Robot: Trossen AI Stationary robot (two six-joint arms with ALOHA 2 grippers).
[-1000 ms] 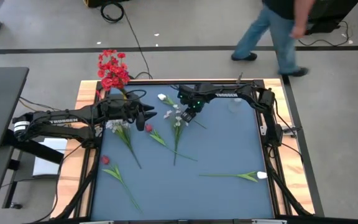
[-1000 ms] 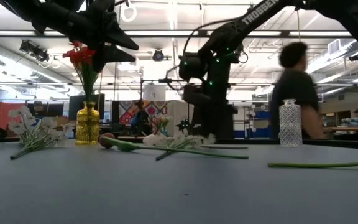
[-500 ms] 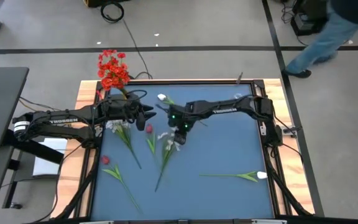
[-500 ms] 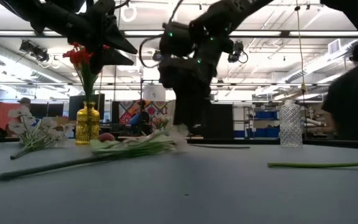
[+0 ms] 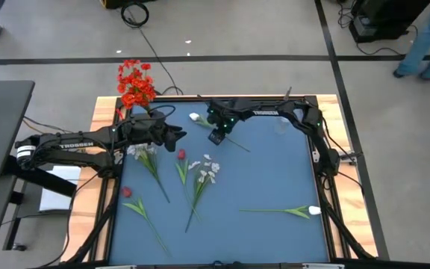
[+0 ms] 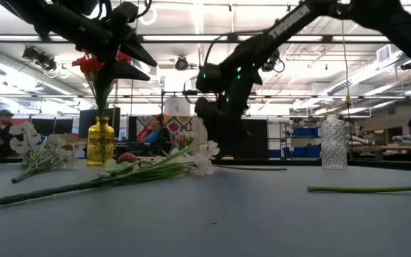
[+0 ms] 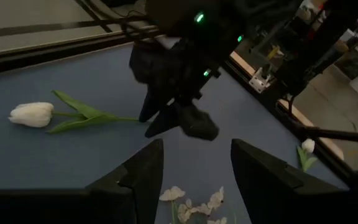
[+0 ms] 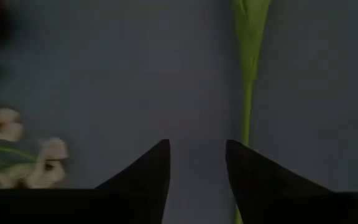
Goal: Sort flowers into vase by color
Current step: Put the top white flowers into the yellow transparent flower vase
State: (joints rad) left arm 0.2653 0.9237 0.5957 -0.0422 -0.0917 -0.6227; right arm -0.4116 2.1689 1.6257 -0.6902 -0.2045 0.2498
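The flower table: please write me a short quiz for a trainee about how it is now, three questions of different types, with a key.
1. True or false: the right end effector is holding a flower.
2. Which vase holds the red flowers? A) the yellow vase B) the clear glass vase
3. Fill in: the tulip near the table's right edge has a ____ bloom.

Key: 1 false, its fingers are apart with nothing between them. 2 A. 3 white.

table (image 5: 275, 179): blue-grey | vase (image 6: 100, 142): amber yellow | red flowers (image 5: 135, 82) | white tulip (image 7: 32, 114)
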